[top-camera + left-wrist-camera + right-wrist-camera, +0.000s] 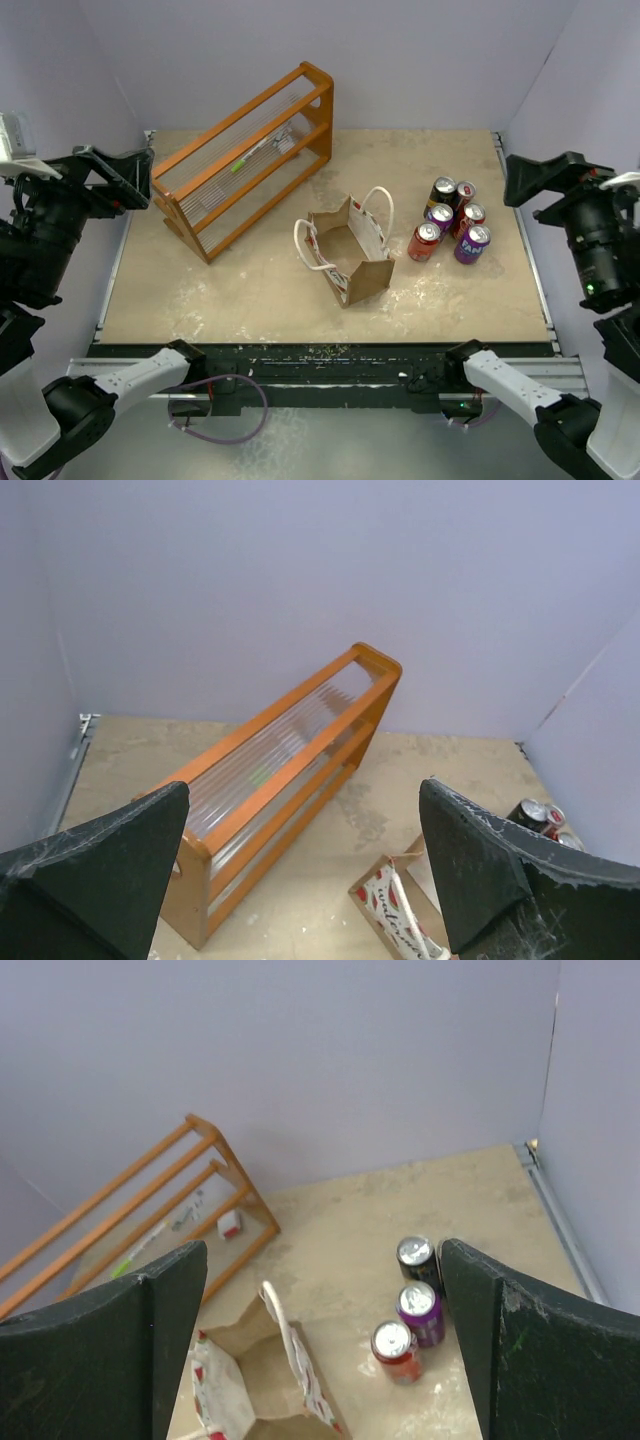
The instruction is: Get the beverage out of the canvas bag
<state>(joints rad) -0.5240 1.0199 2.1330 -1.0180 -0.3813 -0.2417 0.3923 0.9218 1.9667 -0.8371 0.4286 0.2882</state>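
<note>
My left claw (305,785) hangs spread wide above the table's left edge, its two dark fingers (110,865) well apart and gripping nothing. Below it, at the back left of the beige, scuffed tabletop (250,300), stands an orange wooden rack (245,160) with slatted rails and ribbed clear panels, set at a slant. Near the middle of the table, to the right of the rack and apart from it, is the small tan-brown canvas bag (350,250). It has white loop handles and a white side panel with red marks, and its mouth faces up. I cannot make out a drink inside it. Just right of the bag, a tight cluster of upright soft-drink cans (450,218), red, purple and black, stands on the tabletop. My right claw (322,1250) hangs over the table's right edge, likewise spread wide and empty.
</note>
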